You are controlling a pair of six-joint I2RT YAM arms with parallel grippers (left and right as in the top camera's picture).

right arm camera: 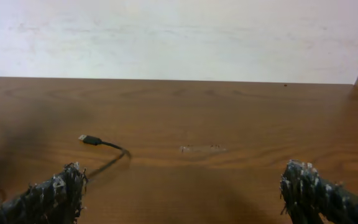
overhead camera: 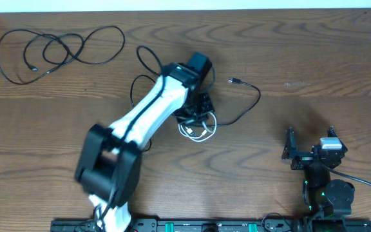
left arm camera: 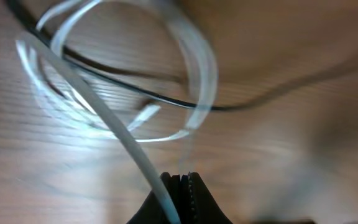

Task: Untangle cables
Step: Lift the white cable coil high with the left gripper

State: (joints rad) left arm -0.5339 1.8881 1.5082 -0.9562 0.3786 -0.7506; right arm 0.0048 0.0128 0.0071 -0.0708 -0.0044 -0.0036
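The left end effector (overhead camera: 197, 111) was seen near the centre of the overhead frame, at the end of the outstretched left arm (overhead camera: 148, 111), directly over a small tangle on the wooden worktop (overhead camera: 314, 58). In the left wrist view, at the bottom centre, this end effector (left arm camera: 182, 186) was clenched, its fingers pressed together. A strand of the white cable (left arm camera: 123, 134) ran down from the upper left straight into them and appeared to be pinched there.

The white cable (overhead camera: 198, 132) was coiled in loose loops just below the centre of the overhead frame. It was crossed by the tangled black cable (overhead camera: 255, 102), which passed under the arm. This cable swept out to the right and ended in a small plug right of centre. In the left wrist view the same black cable (left arm camera: 166, 99) was laid across the blurred white loops.

A separate black cable (overhead camera: 62, 48) was spread in open loops at the upper left of the overhead frame, well apart from the tangle.

The right end effector (overhead camera: 308, 151) was parked at the lower right, released and grasping nothing. In its own view the end effector (right arm camera: 185, 199) was spread wide, with the black plug end (right arm camera: 92, 140) lying ahead at the left.
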